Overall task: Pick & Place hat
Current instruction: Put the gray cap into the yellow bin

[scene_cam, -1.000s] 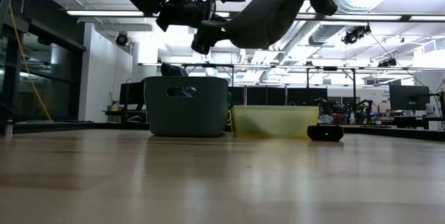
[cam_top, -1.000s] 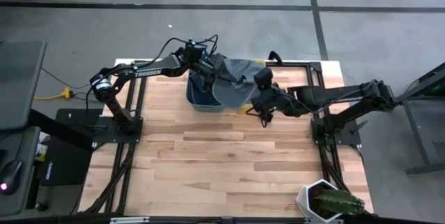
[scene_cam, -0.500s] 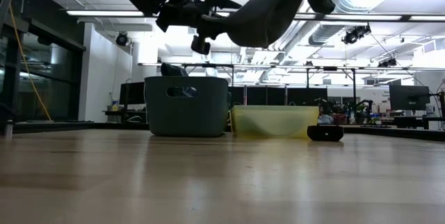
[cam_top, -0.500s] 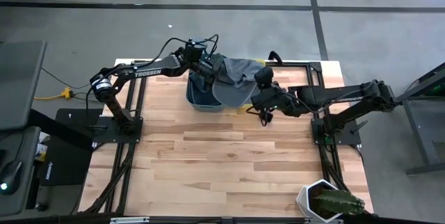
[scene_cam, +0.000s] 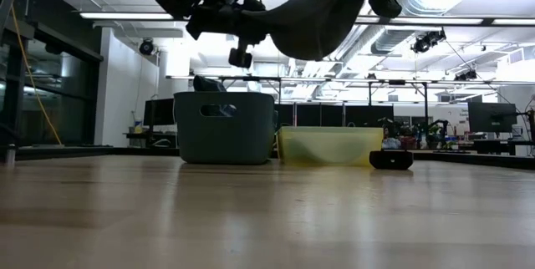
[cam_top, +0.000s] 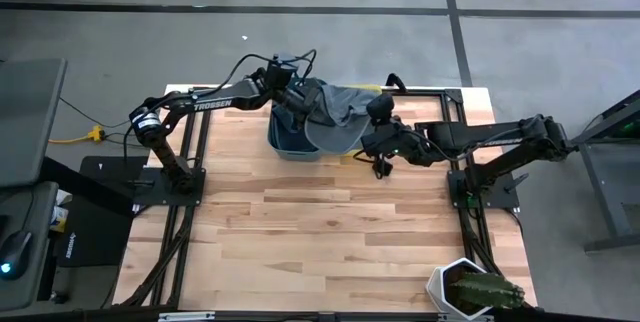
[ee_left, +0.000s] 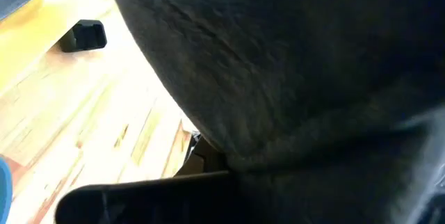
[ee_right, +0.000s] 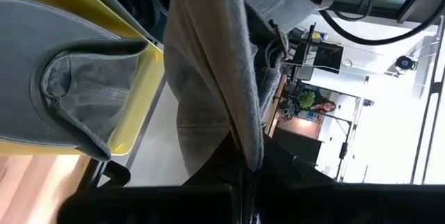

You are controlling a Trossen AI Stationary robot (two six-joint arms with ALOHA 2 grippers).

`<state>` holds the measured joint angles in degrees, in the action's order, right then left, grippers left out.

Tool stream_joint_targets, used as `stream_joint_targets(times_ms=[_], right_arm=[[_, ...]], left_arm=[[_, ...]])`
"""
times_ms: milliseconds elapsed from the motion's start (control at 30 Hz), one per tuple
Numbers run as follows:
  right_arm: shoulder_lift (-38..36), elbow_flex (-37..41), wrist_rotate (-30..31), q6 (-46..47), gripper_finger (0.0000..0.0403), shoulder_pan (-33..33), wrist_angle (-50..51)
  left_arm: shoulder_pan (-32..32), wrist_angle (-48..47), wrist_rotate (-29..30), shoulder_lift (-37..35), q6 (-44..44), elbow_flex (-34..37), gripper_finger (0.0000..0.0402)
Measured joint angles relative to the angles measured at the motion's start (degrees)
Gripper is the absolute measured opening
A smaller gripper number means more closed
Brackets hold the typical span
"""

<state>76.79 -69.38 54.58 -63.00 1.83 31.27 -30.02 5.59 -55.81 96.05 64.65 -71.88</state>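
High view: we see the hat (cam_top: 335,122), grey, held up in the upper middle of the frame between both grippers, over the dark bin (cam_top: 290,140) and partly over the yellow tray (cam_top: 372,89). The left gripper (cam_top: 300,107) sits at the hat's left edge, the right gripper (cam_top: 368,134) at its right edge. We judge the pick done and the place left to do: the hat is not down in anything yet. The table (cam_top: 320,232) is pale wood planks on a black frame, mostly bare in the lower half; a white pot with a plant (cam_top: 470,290) sits at the lower right.

Low view: the hat (scene_cam: 309,22) hangs at the top centre, well above the bin (scene_cam: 224,127) and tray (scene_cam: 328,145). A small black object (scene_cam: 390,159) lies right of the tray. Behind is a bright office room with ceiling lights and desks.

Left wrist view: grey fabric (ee_left: 299,71) fills most of the frame; we can't tell whether these fingers are clamped on it.

Right wrist view: the right fingers are closed on the hat's brim (ee_right: 222,78), which runs up the middle. A second grey hat (ee_right: 76,106) lies in the tray (ee_right: 139,113) at the left. A person (ee_right: 322,105) shows far off in the room.
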Motion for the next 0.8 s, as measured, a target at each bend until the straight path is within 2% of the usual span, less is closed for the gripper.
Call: stream_joint_targets(times_ms=[267, 567, 800], right_arm=[[0.04, 0.00, -0.46, 0.46, 0.0016, -0.33, 0.24], [0.09, 0.00, -1.36, 6.58, 0.0024, -2.64, 2.78], [0.09, 0.00, -3.00, 7.80, 0.0037, -3.21, 2.78]], left_arm=[[0.05, -1.89, 0.85, 0.00, -1.54, 0.00, 0.0000], [0.07, -1.92, 2.66, 0.00, -1.65, 0.00, 0.0000], [0.11, -1.98, 2.69, 0.00, -1.82, 0.00, 0.0000]])
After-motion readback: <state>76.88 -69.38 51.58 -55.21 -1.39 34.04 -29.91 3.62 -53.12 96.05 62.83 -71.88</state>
